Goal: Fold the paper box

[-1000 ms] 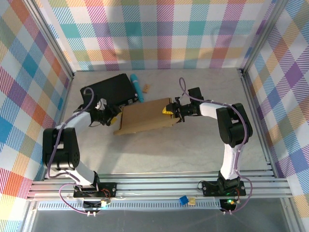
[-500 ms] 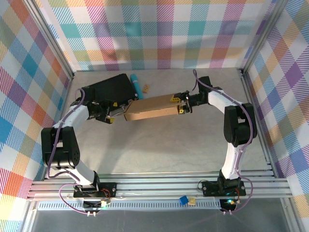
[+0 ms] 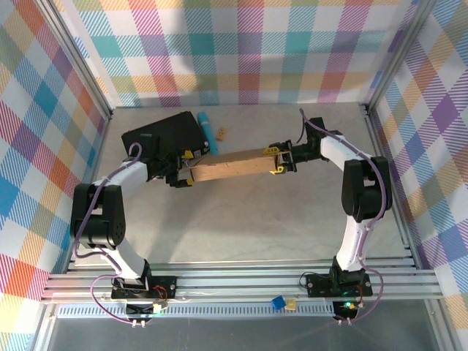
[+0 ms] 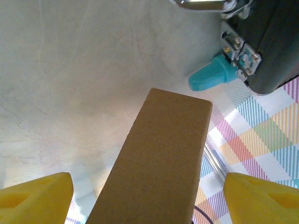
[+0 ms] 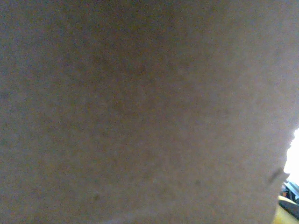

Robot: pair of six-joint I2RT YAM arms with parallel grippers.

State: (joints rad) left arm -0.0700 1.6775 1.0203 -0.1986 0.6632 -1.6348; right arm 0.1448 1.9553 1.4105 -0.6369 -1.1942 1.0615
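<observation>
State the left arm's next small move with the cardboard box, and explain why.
Probably close the left tool on the paper box. Its yellow fingers stand wide apart on either side of the box's end, with gaps showing, so they are not gripping it. The right tool grips the other end alone, and a second hold would likely steady the box for folding.

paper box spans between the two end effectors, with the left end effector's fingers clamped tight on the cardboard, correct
Not quite. The paper box does span between the left end effector and the right end effector, but the left one's fingers are not clamped on it. The left wrist view shows them spread wide, with clear gaps to the cardboard on both sides.
</observation>
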